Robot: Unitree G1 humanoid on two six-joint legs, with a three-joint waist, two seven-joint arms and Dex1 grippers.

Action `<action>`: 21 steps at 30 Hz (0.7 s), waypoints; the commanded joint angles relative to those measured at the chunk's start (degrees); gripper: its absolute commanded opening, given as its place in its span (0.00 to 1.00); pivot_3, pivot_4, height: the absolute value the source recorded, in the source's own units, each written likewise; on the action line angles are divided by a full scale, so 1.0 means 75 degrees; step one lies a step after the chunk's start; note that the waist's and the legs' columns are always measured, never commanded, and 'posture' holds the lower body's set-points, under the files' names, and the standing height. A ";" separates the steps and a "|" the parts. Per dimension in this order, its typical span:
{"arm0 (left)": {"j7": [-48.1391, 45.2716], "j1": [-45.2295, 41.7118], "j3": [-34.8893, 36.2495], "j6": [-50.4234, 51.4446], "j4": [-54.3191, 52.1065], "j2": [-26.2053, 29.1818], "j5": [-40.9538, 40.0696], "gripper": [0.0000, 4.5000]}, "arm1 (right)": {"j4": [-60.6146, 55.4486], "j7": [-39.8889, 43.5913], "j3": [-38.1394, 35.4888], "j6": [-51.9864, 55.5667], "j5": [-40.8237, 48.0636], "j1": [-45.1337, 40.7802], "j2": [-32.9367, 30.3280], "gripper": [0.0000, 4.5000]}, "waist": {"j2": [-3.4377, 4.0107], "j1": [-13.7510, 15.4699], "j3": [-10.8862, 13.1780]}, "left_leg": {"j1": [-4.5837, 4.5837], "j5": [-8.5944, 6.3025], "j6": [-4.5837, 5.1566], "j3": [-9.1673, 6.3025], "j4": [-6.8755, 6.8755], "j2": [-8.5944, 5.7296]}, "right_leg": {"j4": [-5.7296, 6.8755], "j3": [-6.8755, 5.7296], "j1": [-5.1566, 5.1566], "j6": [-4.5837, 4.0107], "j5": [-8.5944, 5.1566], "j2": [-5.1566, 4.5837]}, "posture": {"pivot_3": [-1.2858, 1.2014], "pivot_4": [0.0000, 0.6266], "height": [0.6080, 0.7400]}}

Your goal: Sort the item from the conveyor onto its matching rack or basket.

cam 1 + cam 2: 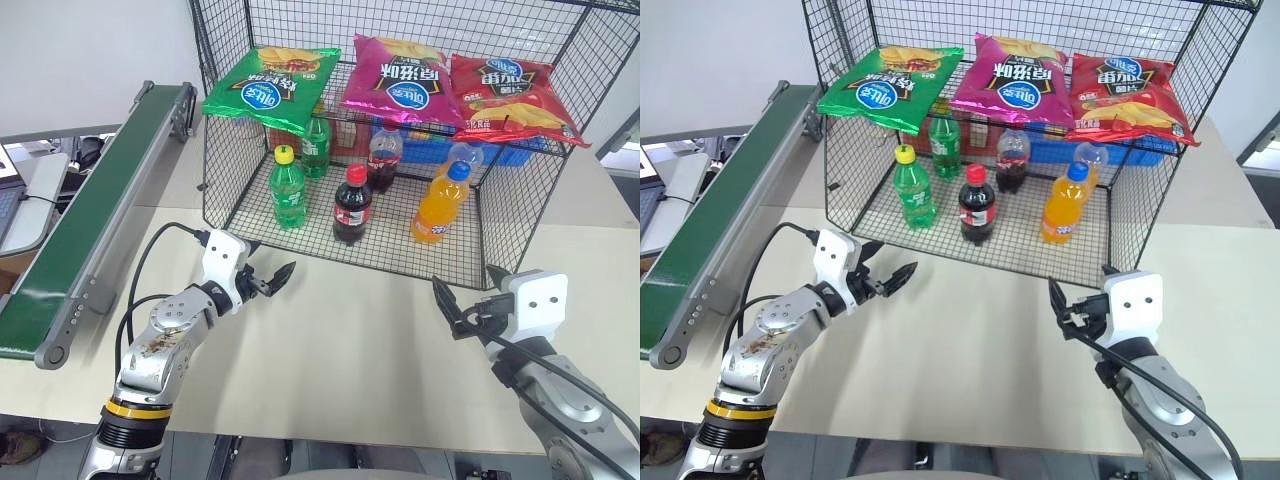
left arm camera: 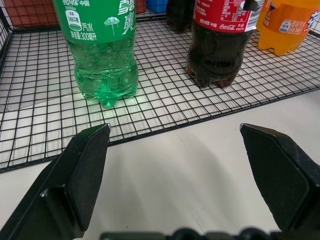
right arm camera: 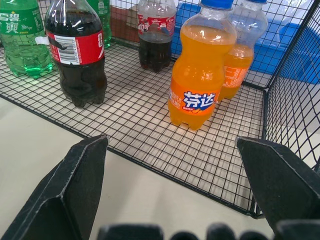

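Left pincer [image 1: 278, 277]: hovering over the desk [image 1: 360, 350] just before the open side of the cage [image 1: 225, 150], fingers [image 2: 85, 165] spread wide, gripping nothing. Pointing toward the cage floor.

Right pincer [image 1: 462, 300]: hovering over the desk near the cage's right front corner, fingers [image 3: 80, 175] likewise spread wide, holding nothing.

Bottle [image 1: 287, 187], bright green with yellow cap: standing upright on the mesh floor inside the cage, near the front left, just ahead of the left pincer and apart from it.

Standing beside it, toward the right: cola bottle [image 1: 352, 205] with red cap, upright, near the front edge. Further right: orange bottle [image 1: 440, 203] with blue cap, with a second orange bottle [image 1: 464, 158] just behind it.

Standing behind: darker green bottle [image 1: 316, 146] and another cola bottle [image 1: 384, 158], both upright.

Lying across the top of the cage: green bag [image 1: 272, 85], pink bag [image 1: 400, 80], red bag [image 1: 510, 95], side by side.

Running along the left of the desk: conveyor [image 1: 90, 220], belt carrying nothing.
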 commanded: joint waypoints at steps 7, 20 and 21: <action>-0.0796 -0.0355 0.0558 -0.0496 0.0233 -0.0085 -0.0412 0.98 | 0.0171 0.0175 0.0307 -0.0419 -0.0444 -0.0754 0.0074 1.00 | 0.0000 -0.0027 0.0000 | 0.0020 -0.0001 0.0002 0.0000 -0.0002 0.0001 | 0.0001 -0.0002 0.0016 0.0000 0.0000 0.0007 | 0.52 0.24 1.00; -0.1036 -0.0066 0.1071 -0.0455 0.0063 0.0025 -0.0657 0.98 | 0.0062 0.0491 0.0334 -0.0240 -0.0446 -0.0912 0.0065 1.00 | 0.0002 -0.0034 -0.0001 | 0.0021 -0.0003 0.0005 -0.0003 0.0003 -0.0003 | 0.0002 0.0000 0.0025 -0.0001 0.0001 0.0004 | 0.52 0.24 1.00; -0.1037 -0.0013 0.1053 -0.0440 -0.0013 0.0062 -0.0632 0.98 | 0.0014 0.0498 0.0356 -0.0227 -0.0448 -0.0853 0.0076 1.00 | 0.0002 -0.0028 -0.0001 | 0.0019 -0.0003 0.0005 -0.0004 0.0004 -0.0003 | 0.0002 0.0000 0.0025 -0.0001 0.0001 0.0002 | 0.52 0.24 1.00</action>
